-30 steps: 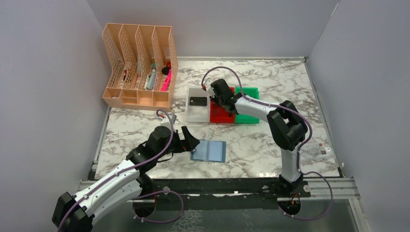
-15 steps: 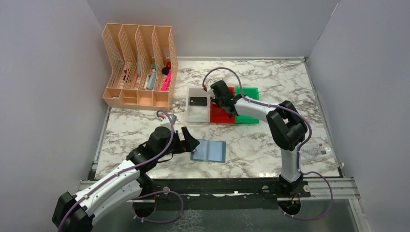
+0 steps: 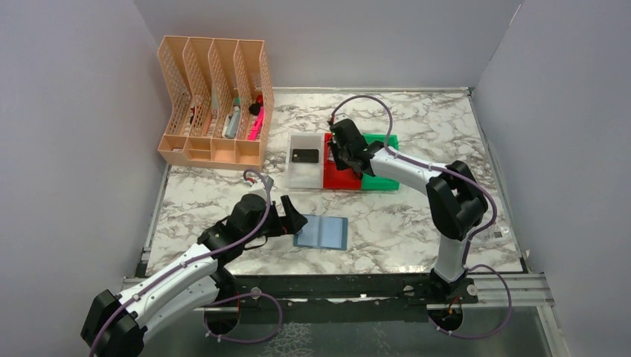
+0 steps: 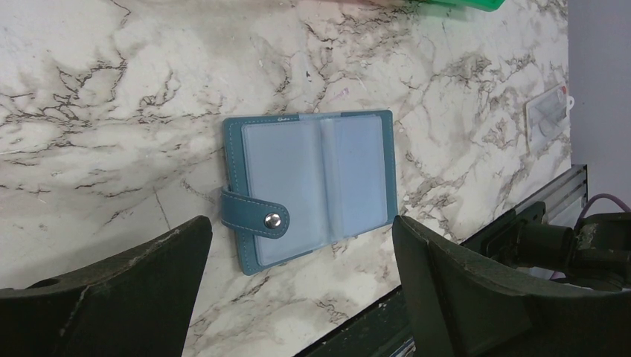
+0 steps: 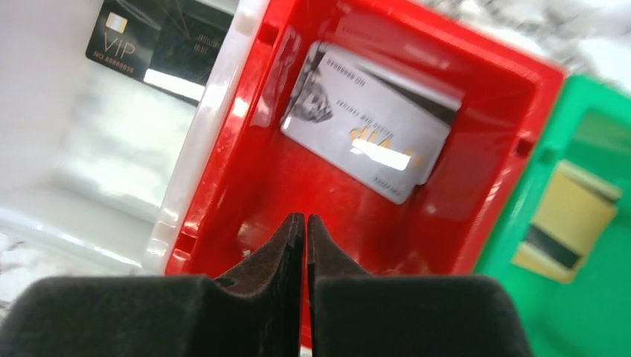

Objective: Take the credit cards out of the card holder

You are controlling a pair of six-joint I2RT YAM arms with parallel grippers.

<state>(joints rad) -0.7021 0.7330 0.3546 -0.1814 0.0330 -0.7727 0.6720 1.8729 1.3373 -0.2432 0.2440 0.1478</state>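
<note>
The card holder (image 4: 316,186) lies open and flat on the marble, blue with pale clear pockets and a snap strap; it also shows in the top view (image 3: 322,232). My left gripper (image 4: 301,221) hovers over it, open wide, touching nothing. My right gripper (image 5: 306,219) is shut and empty above the red bin (image 5: 260,186). A silver-grey credit card (image 5: 368,141) rests in that bin. A black card (image 5: 160,44) lies in the white bin (image 3: 303,177). A gold card (image 5: 569,223) lies in the green bin (image 3: 385,181).
A peach mesh file rack (image 3: 216,111) with pens stands at the back left. A small clear plastic item (image 3: 487,232) lies near the right arm's base. Grey walls close in the table on three sides.
My right arm has turned its gripper and moved it a little toward the front over the red bin. The left arm and the card holder have not moved.
</note>
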